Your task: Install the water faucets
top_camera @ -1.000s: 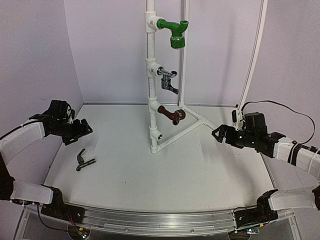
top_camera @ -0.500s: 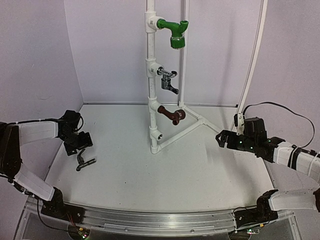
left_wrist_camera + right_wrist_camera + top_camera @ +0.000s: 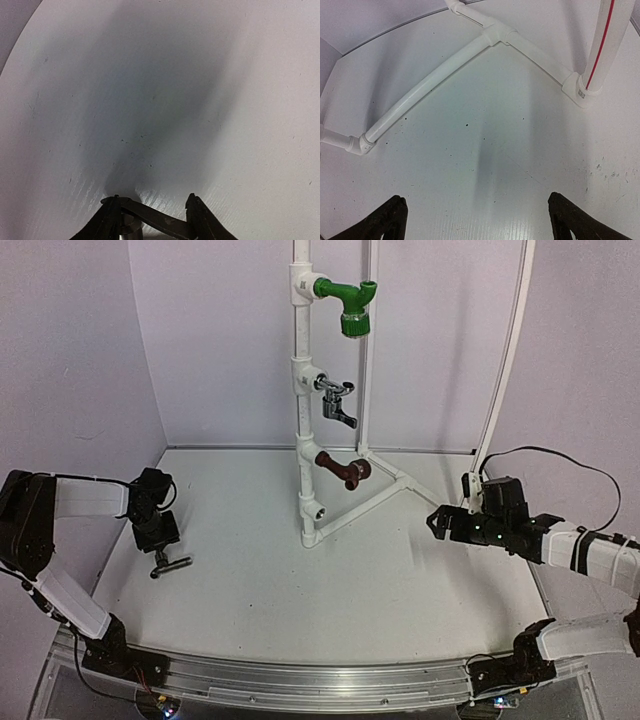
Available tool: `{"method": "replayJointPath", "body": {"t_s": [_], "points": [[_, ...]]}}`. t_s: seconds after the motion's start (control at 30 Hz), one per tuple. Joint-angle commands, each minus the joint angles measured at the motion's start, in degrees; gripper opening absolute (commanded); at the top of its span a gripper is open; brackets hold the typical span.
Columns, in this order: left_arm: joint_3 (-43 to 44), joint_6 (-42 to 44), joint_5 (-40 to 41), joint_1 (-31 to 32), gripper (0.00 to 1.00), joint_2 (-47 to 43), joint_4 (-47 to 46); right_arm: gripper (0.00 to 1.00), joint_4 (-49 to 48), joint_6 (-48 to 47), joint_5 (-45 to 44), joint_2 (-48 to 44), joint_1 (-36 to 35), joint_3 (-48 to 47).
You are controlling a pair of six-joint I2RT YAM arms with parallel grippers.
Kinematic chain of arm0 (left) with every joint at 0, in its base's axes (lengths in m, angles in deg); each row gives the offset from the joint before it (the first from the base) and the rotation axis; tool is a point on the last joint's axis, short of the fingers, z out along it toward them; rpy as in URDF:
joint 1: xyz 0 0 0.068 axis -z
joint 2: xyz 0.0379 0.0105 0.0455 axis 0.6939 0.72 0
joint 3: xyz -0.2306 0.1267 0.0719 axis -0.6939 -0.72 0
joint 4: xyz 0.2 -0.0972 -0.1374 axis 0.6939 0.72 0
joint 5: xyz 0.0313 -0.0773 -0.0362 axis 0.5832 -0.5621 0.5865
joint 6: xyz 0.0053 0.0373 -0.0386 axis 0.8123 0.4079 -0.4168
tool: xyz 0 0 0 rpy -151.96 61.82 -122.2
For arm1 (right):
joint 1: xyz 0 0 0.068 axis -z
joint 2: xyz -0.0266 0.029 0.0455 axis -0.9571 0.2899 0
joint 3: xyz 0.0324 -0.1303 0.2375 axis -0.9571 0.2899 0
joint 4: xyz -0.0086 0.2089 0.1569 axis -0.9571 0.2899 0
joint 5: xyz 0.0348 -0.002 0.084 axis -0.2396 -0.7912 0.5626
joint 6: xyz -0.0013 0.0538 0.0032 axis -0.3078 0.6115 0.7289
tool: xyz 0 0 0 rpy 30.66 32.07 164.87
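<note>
Pale lilac walls are enclosing the white surface (image 3: 300, 585) in the top view, where a pipe stand (image 3: 301, 390) is carrying the green faucet (image 3: 348, 305), the silver faucet (image 3: 336, 402) and the brown faucet (image 3: 343, 469), while its lowest socket (image 3: 318, 510) is standing empty. Over the last second the left tool (image 3: 160, 548) has been dropping from beside the dark faucet (image 3: 171, 564) to right on top of it, with the faucet lying on the surface at the left, well apart from the stand. The right tool (image 3: 438, 522) is hovering near the stand's base pipe, having drifted only slightly. From the left wrist, the fingers (image 3: 109, 220) are straddling the faucet's dark lever, their jaws narrowing from wide to roughly half; whether they are already pinching it I cannot tell. From the right wrist, the fingertips (image 3: 387, 220) are standing as wide as they go, holding nothing above bare surface. Judging by this, the pick-up is just beginning, and the faucet is probably heading for that empty socket once lifted.
</note>
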Motion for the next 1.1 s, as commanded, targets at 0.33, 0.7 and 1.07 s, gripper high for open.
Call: {"method": "replayJointPath", "body": {"t_s": [0.33,0.7,1.07], "points": [[0.3,1.6,-1.4,1.7,0.10,-6.2,-0.5,0.98,-3.1,-0.6,4.7,0.0,-0.2,-0.2],[-5.8,-6.7,-35.1,1.8,0.00,-23.2,-18.7,0.98,-10.5,1.5,14.9,0.9,-4.8,1.4],[-7.5,-19.9,-47.5,25.6,0.00,-22.1,-58.4,0.98,-37.6,9.8,27.9,6.8,-20.7,3.0]]}}
